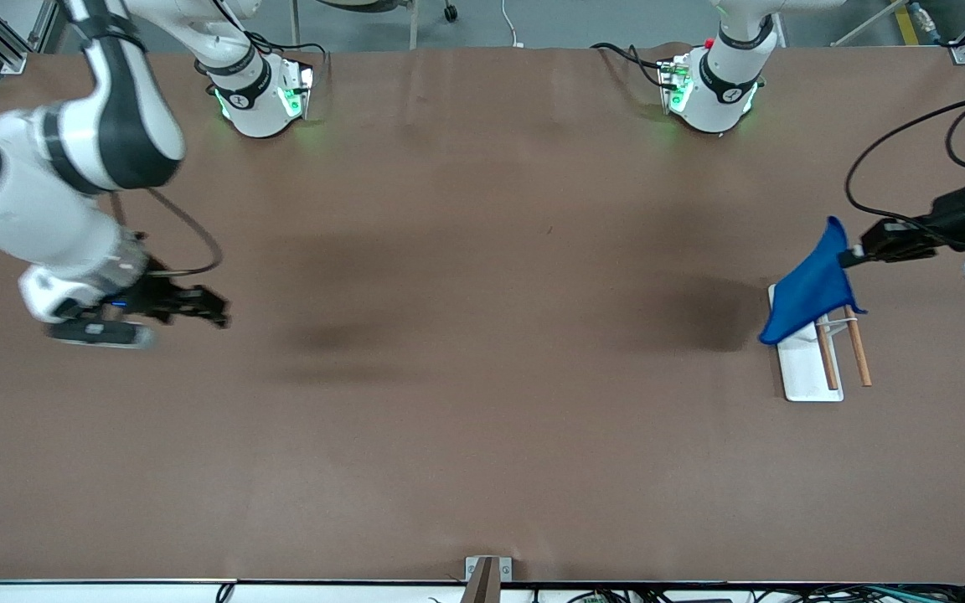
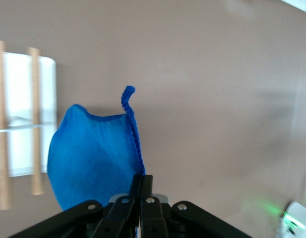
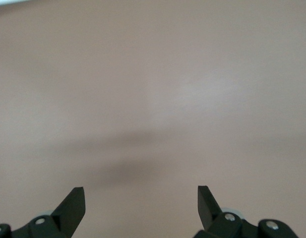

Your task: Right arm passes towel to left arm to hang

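Handoff done, I read hang step in hand. Left tool [image 1: 855,254] clamped on towel [image 1: 809,289] over rack [image 1: 809,368]; next drape, release. Right tool [image 1: 219,311] apart, moving away.

Three cameras, one table

We look down from high up across the brown table [image 1: 482,377] in the front view, facing both robot bases along the top. The left wrist view sits close above its own left gripper [image 2: 141,186] and looks down at the blue towel [image 2: 91,158] and the white rack [image 2: 24,114], which the front view shows too. The right wrist view looks down past the right gripper [image 3: 141,198] at bare table.
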Action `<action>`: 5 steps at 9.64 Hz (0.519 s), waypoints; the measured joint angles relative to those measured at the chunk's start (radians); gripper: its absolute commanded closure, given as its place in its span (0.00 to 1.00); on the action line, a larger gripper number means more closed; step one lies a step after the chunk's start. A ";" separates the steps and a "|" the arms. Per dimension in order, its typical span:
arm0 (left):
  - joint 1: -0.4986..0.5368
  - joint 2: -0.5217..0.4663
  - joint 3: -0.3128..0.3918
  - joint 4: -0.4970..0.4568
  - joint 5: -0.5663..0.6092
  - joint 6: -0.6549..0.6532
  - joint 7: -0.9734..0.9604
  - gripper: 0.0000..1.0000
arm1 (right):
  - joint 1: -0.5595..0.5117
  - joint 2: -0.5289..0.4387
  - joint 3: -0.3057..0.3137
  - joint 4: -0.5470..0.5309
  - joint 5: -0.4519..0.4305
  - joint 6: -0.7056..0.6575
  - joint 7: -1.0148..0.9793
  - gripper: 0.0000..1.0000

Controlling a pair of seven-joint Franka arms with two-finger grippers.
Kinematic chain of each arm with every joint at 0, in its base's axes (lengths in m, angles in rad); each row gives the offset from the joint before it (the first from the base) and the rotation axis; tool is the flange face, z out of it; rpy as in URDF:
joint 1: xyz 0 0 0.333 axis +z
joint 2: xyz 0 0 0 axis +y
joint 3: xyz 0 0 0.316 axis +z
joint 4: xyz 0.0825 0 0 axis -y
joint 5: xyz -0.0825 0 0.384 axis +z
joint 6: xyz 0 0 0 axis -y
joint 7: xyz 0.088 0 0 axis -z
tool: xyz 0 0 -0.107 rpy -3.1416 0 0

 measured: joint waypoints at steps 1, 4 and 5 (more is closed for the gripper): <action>0.004 0.009 0.029 0.000 0.008 0.024 0.039 1.00 | -0.002 -0.031 -0.054 0.025 -0.009 -0.048 -0.003 0.00; 0.030 0.055 0.090 0.001 0.016 0.128 0.170 1.00 | -0.002 -0.100 -0.115 0.176 -0.010 -0.379 -0.004 0.00; 0.050 0.080 0.098 0.001 0.016 0.165 0.212 1.00 | -0.002 -0.122 -0.125 0.210 -0.010 -0.424 -0.005 0.00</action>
